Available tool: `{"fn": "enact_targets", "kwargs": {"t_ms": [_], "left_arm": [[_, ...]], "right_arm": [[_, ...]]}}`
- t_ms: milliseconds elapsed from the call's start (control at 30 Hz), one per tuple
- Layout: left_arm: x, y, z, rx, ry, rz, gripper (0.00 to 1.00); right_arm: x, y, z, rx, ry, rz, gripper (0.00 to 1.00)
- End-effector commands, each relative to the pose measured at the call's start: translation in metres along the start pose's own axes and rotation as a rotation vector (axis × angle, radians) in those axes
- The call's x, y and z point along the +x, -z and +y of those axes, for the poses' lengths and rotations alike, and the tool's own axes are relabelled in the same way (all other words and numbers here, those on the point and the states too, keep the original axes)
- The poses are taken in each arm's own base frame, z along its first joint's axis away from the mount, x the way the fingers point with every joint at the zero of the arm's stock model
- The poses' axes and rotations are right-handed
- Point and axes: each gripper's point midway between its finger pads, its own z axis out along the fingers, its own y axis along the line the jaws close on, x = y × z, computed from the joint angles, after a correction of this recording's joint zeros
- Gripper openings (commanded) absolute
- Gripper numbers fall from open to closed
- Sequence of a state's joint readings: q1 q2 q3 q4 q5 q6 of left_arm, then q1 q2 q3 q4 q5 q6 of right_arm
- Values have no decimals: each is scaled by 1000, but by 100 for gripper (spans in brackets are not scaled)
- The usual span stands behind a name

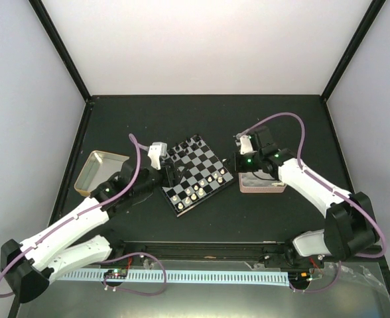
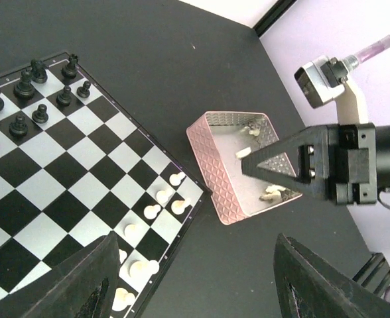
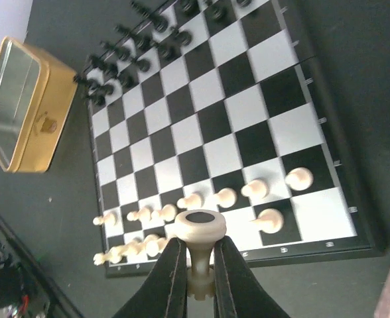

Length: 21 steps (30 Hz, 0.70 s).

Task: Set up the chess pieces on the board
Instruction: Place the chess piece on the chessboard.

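The board [image 1: 196, 159] lies mid-table, turned diagonally. Black chess pieces [image 1: 194, 142] stand along its far edge and cream-white pieces [image 1: 201, 189] along its near edge. My right gripper [image 1: 241, 162] hovers between the board's right corner and the pink tray [image 1: 274, 189]. In the right wrist view it [image 3: 199, 246] is shut on a cream-white piece [image 3: 200, 228], held by the stem above the board's white rows [image 3: 255, 189]. My left gripper [image 1: 168, 175] is at the board's left edge. In the left wrist view it [image 2: 205, 291] is open and empty.
A shiny metal tin [image 1: 99, 171] sits left of the board and also shows in the right wrist view [image 3: 26, 106]. The pink tray's wall [image 2: 221, 165] stands close to the board's corner, with a few white pieces [image 2: 272, 193] inside. Dark posts frame the table.
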<state>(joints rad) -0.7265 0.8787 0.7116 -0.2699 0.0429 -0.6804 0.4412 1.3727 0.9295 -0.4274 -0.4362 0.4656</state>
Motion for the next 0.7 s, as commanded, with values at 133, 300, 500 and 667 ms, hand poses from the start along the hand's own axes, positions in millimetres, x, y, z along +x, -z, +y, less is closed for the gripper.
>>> {"fn": "enact_targets", "kwargs": {"t_ms": [133, 300, 500, 667], "left_arm": [[-3, -7, -1, 13, 97, 35, 65], [12, -16, 9, -5, 114, 83, 65], [19, -24, 14, -11, 106, 123, 65], [23, -27, 18, -17, 103, 142, 65]], "right_arm": [[19, -23, -4, 74, -104, 128, 6], [34, -33, -15, 141, -113, 178, 6], [40, -39, -35, 252, -116, 203, 6], [46, -47, -50, 316, -112, 251, 8]]}}
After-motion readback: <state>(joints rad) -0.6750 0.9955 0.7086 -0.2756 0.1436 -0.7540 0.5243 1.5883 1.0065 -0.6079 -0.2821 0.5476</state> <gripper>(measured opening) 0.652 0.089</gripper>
